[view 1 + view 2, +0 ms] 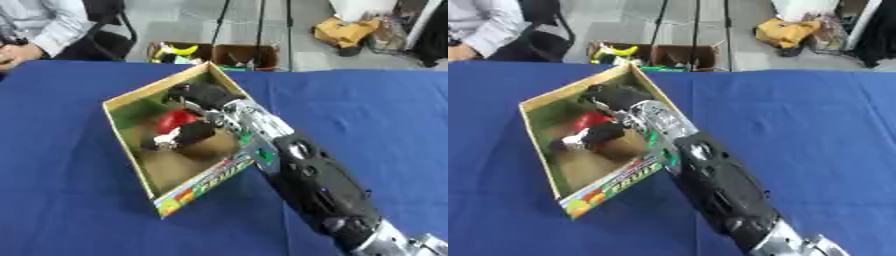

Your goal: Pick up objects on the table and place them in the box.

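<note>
Right hand inside the cardboard box, over a red object

The right hand (203, 95) reaches from the bench's near right corner over the box's right wall into the cardboard box (131, 102), which sits askew left of the middle of the blue bench (367, 110). Its fingers curl down beside the red object (175, 119), which lies on the box floor; they are spread open and have let go of it. A black-and-white finger is just beside the red object. Reaching this deep looks meant to set the object down rather than drop it. The left hand is out of sight
</note>
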Controlling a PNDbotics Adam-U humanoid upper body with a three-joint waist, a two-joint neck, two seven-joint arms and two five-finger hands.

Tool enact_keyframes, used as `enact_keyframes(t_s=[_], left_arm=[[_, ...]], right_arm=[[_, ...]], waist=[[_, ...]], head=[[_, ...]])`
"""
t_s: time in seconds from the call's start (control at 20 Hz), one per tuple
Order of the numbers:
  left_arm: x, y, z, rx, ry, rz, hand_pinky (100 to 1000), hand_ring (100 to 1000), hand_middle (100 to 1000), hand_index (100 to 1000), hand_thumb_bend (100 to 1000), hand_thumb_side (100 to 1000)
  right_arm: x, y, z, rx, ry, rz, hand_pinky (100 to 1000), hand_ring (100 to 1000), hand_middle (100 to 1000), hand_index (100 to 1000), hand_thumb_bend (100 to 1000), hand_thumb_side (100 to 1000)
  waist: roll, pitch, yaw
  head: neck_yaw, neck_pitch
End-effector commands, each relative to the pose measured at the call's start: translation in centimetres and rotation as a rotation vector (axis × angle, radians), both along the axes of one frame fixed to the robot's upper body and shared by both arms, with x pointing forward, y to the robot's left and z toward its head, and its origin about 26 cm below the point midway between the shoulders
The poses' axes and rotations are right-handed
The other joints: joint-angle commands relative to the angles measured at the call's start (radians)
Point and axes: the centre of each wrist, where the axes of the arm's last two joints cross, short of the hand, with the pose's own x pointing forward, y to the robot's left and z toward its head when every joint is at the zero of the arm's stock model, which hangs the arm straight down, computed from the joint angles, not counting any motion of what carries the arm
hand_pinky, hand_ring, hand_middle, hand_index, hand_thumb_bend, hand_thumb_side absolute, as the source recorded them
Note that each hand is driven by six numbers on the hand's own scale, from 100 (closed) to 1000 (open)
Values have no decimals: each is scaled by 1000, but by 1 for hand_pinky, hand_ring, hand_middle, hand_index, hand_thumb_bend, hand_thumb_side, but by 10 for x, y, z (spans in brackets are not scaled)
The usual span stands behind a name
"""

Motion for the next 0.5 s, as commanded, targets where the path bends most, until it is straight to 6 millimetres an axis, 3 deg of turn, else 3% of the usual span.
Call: enact_keyframes(t_s=[0.05,0.3,0.5], left_arm=[[-1,3,3,9,-13,5,211,411,503,658,100,836],[-2,4,2,9,-10,10,212,411,503,658,100,835],[-2,5,2,7,-8,19,212,411,503,658,100,835]], right_arm=[[-6,-7,29,49,-55,26,834,796,928,950,733,1000],[-18,-18,53,119,-107,51,831,774,922,947,696,1000],[-43,-30,77,197,-200,89,804,743,908,940,654,1000]], waist=[[9,-27,-1],[13,-34,-9],[17,-39,-23]], head=[[6,7],[12,10],[22,14]])
